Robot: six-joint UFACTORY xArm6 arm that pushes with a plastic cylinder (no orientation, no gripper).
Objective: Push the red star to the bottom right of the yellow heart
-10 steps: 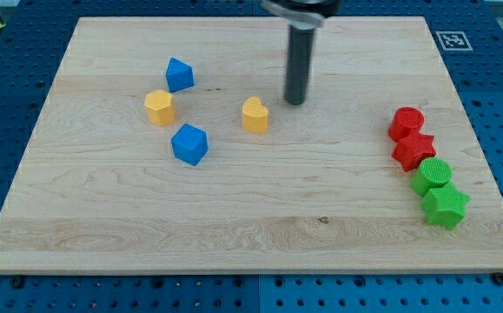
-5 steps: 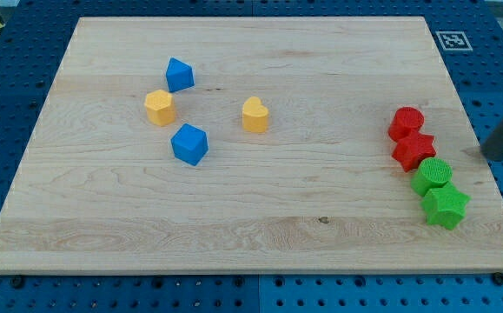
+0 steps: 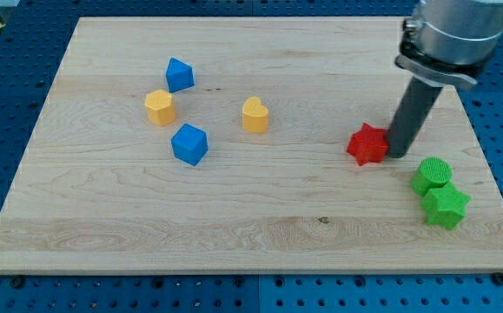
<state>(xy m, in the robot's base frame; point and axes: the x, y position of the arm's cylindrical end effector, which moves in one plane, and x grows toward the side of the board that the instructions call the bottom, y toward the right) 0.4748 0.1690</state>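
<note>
Green blocks nearest the view's bottom: a green star (image 3: 446, 207) and a green cylinder (image 3: 432, 175) touching each other, down and to the right of the red star (image 3: 368, 144). Both sit clear of the push line, no obstacle.

My tip (image 3: 398, 155) is a bare rod end, nothing to open or grasp with; it rests against the red star's right side. Red star lies well to the right of the yellow heart (image 3: 254, 115) and slightly lower.

Risk, as I judge it: contact is on one point of the star, so an off-centre shove could spin it and let it slip off the tip. Pushing straight left too long would carry it under or into the heart instead of stopping at the heart's lower right.

Bare wooden board (image 3: 234, 226) between star and heart; nothing blocks.

Farther off, left of the heart: blue cube (image 3: 189, 143), yellow hexagonal block (image 3: 159, 107), a second blue block (image 3: 179, 75). No second red block shows; possibly hidden behind the rod, cannot tell.
</note>
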